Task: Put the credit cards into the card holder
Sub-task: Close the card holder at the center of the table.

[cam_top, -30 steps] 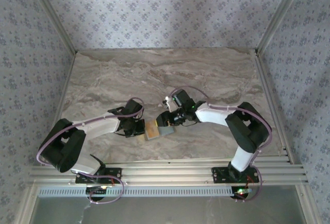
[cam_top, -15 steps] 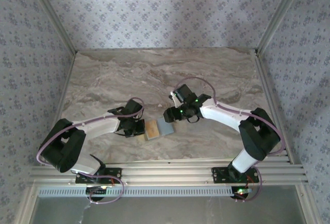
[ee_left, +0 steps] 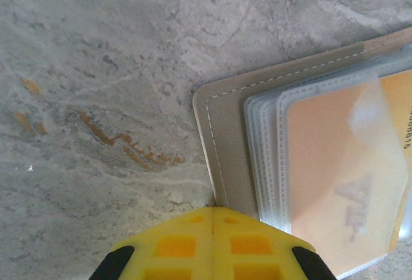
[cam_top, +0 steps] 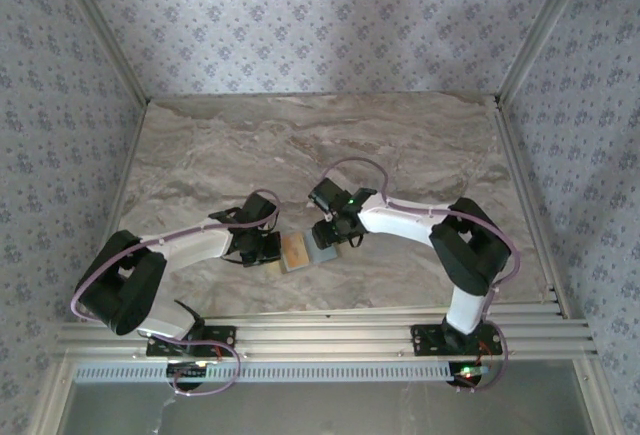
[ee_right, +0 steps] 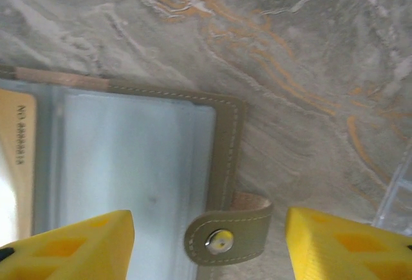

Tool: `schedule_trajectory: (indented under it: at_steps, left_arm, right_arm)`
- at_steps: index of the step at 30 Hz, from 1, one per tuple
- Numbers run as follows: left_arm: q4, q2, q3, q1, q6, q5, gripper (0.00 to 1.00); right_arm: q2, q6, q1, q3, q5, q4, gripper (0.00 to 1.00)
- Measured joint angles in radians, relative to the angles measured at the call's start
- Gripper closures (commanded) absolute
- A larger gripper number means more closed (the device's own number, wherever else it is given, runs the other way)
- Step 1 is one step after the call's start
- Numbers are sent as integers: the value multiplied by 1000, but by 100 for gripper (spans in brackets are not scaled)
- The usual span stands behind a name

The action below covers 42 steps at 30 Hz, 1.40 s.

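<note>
- Broadly, a marbled grey-and-tan surface (cam_top: 400, 145) takes up the middle of the overhead view, with patterned walls (cam_top: 320, 15) on three sides.
- The left arm (cam_top: 170, 255) and the right arm (cam_top: 420, 223) both bend inward from the near edge, and their ends meet near the middle of the near half.
- The card holder (cam_top: 308, 252) lies flat and open on the surface between the two arm ends. Its outer cover is grey-brown (ee_left: 225, 132) with pale stitching along the rim (ee_right: 225, 138).
- The left jaws are closed tight, their yellow fingers (ee_left: 187, 248) pressed together. The tip sits right at the holder's near-left edge; whether it pinches that edge cannot be told.
- The right jaws stand wide apart above the holder's right half, with one yellow finger (ee_right: 84, 244) over the pale lining and the other over bare marble. They grip nothing.
- One credit card (ee_left: 335, 164), orange, sits under a clear stitched sleeve in the holder's left half. From overhead it shows as an orange patch (cam_top: 294, 251), and its printed edge shows in the right wrist view (ee_right: 16, 138).
- The right half shows a pale blue-grey sleeve (ee_right: 129, 164).
- A small strap with a metal snap (ee_right: 228, 238) sticks out from the holder's right edge, between the open fingers.
</note>
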Motion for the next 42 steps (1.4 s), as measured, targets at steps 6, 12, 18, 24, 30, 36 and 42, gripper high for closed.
schedule_trajectory:
  at_steps: [6,12,18,24,30,36,42]
  left_arm:
    - [6,0,-5,7,6,11,100]
    - [16,-6,-13,12,6,19,100]
    - [28,-9,-21,13,6,21,100]
    - [34,-2,-24,13,6,22,100]
    - [38,1,-27,13,6,22,100]
    - [38,-7,-27,13,5,22,100]
    - [38,-18,-28,15,-10,21,95]
  right_arm:
    - [22,16,9,16,68,-36,54]
    - [24,22,14,21,104,-56,74]
    - [16,27,23,25,138,-88,100]
    - [-71,27,32,24,83,-71,100]
    - [-150,39,32,24,-82,51,100]
    - [-89,121,32,6,-331,255,100]
    - [20,230,32,-41,-512,446,100]
